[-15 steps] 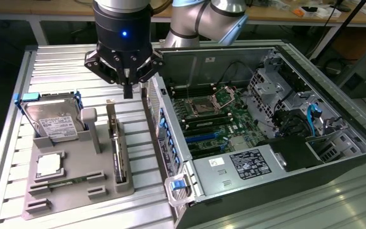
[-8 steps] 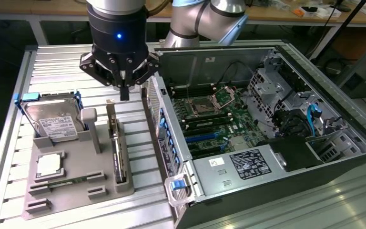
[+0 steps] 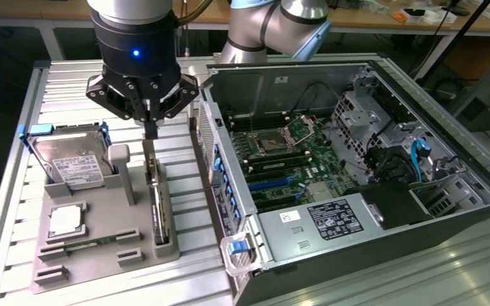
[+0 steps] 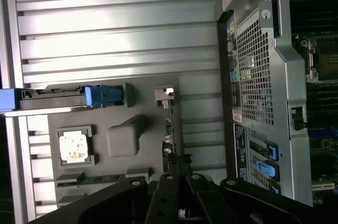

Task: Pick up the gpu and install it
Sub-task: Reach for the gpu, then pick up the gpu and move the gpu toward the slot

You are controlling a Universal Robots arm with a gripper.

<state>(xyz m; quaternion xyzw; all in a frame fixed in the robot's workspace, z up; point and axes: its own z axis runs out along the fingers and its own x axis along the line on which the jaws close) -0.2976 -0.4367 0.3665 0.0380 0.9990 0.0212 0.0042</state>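
Note:
The gpu (image 3: 156,210) stands on its edge in a slot of the grey holder tray (image 3: 100,264), towards the exterior view's left. It shows as a thin dark card with a silver end bracket (image 4: 165,96). My gripper (image 3: 150,129) hangs straight down over the card's middle with its fingers shut together. I cannot tell whether the fingertips touch the card's top edge or sit clear above it. In the wrist view the gpu (image 4: 169,129) runs edge-on up to my gripper (image 4: 179,175).
The open computer case (image 3: 449,210) lies at the exterior view's right, its motherboard (image 3: 289,159) exposed. On the tray are a silver hard drive (image 3: 74,167) in a blue-handled bracket, a processor (image 3: 64,220) and a memory stick (image 3: 87,243). A ribbed metal table (image 3: 66,83) carries everything.

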